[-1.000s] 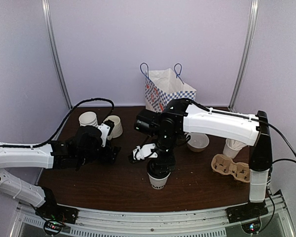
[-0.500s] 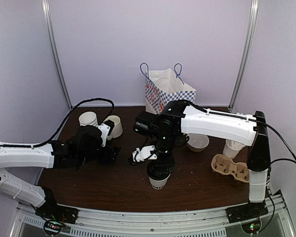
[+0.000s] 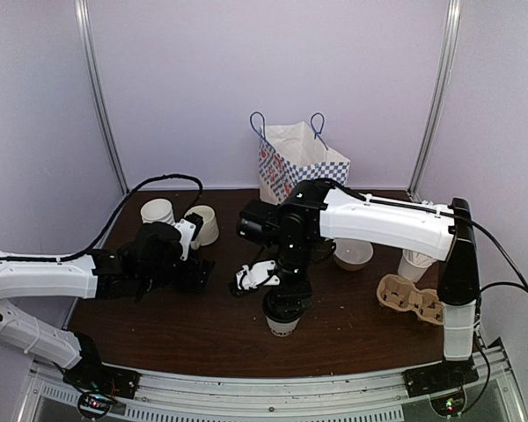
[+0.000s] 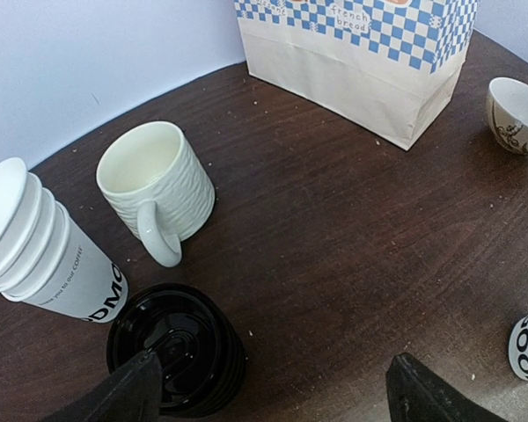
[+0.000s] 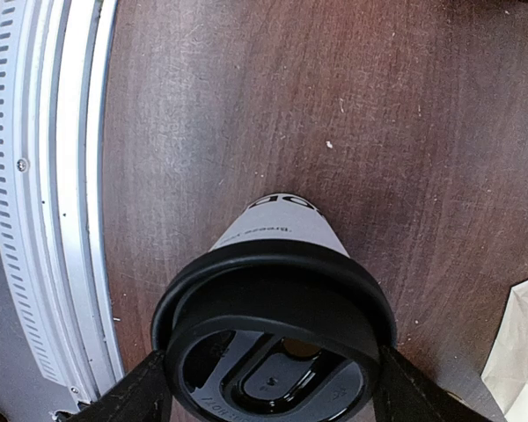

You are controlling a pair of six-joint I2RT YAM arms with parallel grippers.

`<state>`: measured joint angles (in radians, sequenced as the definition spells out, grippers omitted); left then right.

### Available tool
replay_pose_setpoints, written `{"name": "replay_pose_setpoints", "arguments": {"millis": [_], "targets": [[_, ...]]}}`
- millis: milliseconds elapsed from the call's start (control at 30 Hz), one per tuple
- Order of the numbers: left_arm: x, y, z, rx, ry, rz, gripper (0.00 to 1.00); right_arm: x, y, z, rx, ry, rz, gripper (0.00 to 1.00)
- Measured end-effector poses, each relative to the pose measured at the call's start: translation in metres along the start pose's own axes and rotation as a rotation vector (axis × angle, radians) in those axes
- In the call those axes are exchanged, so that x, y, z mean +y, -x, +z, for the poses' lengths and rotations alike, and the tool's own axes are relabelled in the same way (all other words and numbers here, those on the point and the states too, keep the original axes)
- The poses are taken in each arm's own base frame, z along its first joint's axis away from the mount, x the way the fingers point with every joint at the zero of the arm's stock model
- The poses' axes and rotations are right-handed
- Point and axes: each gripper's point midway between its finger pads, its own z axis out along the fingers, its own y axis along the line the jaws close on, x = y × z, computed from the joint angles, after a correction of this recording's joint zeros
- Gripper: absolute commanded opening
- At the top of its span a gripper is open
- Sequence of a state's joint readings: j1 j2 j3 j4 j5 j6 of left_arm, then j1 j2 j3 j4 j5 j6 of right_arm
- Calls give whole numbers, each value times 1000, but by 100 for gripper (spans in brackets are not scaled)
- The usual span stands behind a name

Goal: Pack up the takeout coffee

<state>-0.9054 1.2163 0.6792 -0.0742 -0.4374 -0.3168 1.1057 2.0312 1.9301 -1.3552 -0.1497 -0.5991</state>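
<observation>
Centre frame: jaws of the right gripper [image 5: 273, 396] clasp the black lid, fitting it onto the takeout coffee [image 5: 282, 233]; the left gripper [image 4: 273, 394] hovers, jaws wide.

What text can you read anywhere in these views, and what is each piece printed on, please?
"french bread": on the checkered band of the paper bag.
"COFFEE": small print on the stacked paper cups, above large letters cut off at roughly "ODMC".
takeout coffee: black lettering near its base, too blurred to read.
lid: embossed marks, unreadable.
</observation>
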Motion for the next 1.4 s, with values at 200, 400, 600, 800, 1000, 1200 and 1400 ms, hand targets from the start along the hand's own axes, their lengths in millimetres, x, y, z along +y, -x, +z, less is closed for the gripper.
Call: {"name": "replay_pose_setpoints", "arguments": {"millis": [200,400,600,800,1000,1200,1400], "targets": [[-1,-2,3,8,-6,1,93,-1,-1,1,2,-4,2,78],[-2,-3,3,9,-9,-2,93,-3,-1,3,-2,-5,5,77],[-2,-3,3,10,-10,-6,93,-8,-1,10,-7,-18,12,77],[-2,-3,3,10,-11,-6,93,-10,-2,12,-5,-30,14,77],[-3,-3,3,11,-15,-6,93,-10,-2,9,-7,-31,14,83],[-10,1,5,14,-45,-8,93,-17,1,-4,-29,-47,25,88],[-24,0,14,44,-101,-20,92,-26,5,-23,-77,-75,41,88]]}}
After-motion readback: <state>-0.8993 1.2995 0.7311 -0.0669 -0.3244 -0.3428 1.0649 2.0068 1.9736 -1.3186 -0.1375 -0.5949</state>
